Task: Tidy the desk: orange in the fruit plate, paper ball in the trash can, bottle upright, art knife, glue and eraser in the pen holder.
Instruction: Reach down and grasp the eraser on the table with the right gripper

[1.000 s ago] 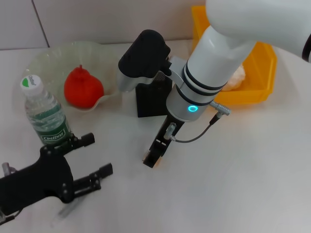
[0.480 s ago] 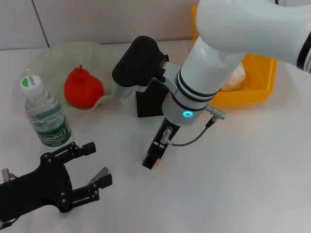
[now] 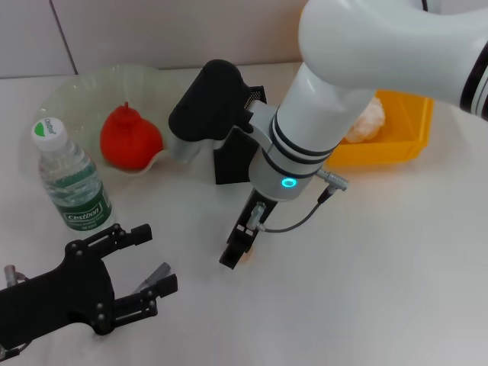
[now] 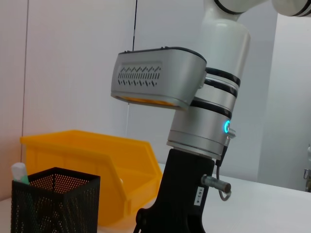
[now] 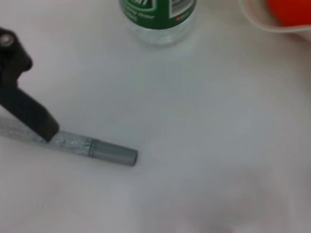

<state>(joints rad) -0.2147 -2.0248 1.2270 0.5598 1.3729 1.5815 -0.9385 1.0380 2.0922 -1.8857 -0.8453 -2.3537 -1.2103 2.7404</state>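
head view: right pincer [image 3: 233,256] seemingly shut over eraser, left pincer [image 3: 145,263] apart beside bottle [image 3: 70,180].

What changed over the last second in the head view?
The left hand drew back from the upright bottle, now clear of it, fingers open. The right hand eased slightly leftward over the table. The orange in the fruit plate, the pen holder and the trash can stayed put.

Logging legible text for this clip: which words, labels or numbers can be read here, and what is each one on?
"Cestbon": white lettering on the dark green label of the small clear plastic water bottle, head view.
"103-4": small white tag on the right arm's black wrist mount, left wrist view; partly uncertain.
White cap of the bottle: green print, too small to read.
Bottle label in the right wrist view: lettering and barcode cut off, unreadable.
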